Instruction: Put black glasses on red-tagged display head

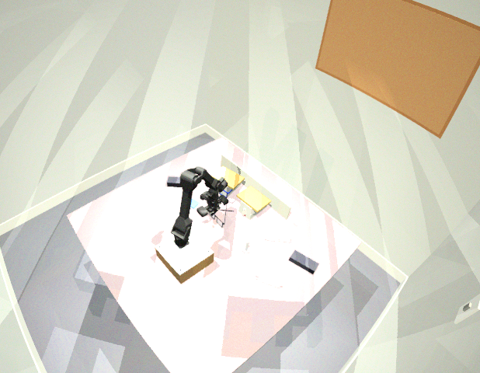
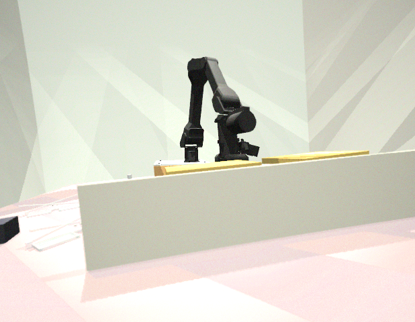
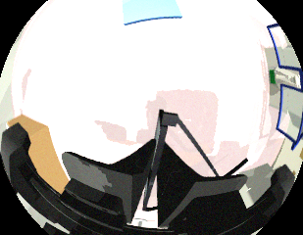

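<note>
The black glasses [image 1: 223,224] [image 3: 170,118] are under my gripper, their thin frame passing between the fingers and the temples sticking out sideways. My gripper [image 1: 212,212] [image 3: 155,143] is drawn nearly together on this frame. In the exterior view the fingertips and glasses are hidden behind the yellow boards. The pale head with the red tag [image 1: 245,215] stands to the right of the gripper in the top view, beside a yellow board. The other head [image 3: 288,77] has a green tag [image 3: 272,76] and blue glasses [image 1: 227,193] [image 3: 291,87] at its front.
Yellow boards [image 1: 253,198] [image 2: 315,155] stand over the heads, before a long upright panel [image 1: 281,209] [image 2: 235,208]. Dark blocks [image 1: 304,261] [image 2: 3,230] and a light-blue square [image 1: 194,203] [image 3: 152,11] lie on the table. Pale, thin glasses [image 2: 55,208] lie beyond the panel's end. My arm stands on a wooden base [image 1: 196,266].
</note>
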Controlling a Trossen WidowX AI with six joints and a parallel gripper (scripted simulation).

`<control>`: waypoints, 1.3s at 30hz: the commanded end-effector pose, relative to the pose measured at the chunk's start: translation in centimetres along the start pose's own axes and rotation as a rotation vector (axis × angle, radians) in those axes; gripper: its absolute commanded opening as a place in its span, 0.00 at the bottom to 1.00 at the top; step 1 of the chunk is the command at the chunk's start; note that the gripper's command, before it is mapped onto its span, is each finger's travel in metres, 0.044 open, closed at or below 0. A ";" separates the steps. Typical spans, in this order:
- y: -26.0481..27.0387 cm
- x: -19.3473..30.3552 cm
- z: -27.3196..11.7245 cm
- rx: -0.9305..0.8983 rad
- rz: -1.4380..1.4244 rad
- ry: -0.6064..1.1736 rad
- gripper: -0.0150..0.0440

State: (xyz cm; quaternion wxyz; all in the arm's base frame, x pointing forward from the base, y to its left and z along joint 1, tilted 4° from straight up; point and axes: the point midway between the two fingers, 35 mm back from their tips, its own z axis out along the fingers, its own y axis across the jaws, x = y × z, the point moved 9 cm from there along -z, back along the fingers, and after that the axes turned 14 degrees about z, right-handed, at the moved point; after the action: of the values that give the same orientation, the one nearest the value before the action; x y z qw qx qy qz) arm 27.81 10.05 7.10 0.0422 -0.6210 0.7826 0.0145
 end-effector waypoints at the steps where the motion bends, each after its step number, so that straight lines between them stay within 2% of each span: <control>1: 0.0 0.0 0.0 0.001 0.000 -0.001 0.25; 8: -0.2 -0.1 -1.2 0.001 0.000 -0.001 0.25; 22: -0.4 -0.2 -10.2 0.000 0.000 -0.003 0.25; 29: -0.7 0.2 -10.3 0.001 0.000 -0.002 0.25; 39: -2.7 4.6 -10.3 0.003 0.000 0.007 0.25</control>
State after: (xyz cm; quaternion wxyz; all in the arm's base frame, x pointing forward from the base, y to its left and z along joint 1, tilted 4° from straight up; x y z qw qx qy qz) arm 28.80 5.56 17.12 0.0415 -0.6204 0.7831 0.0103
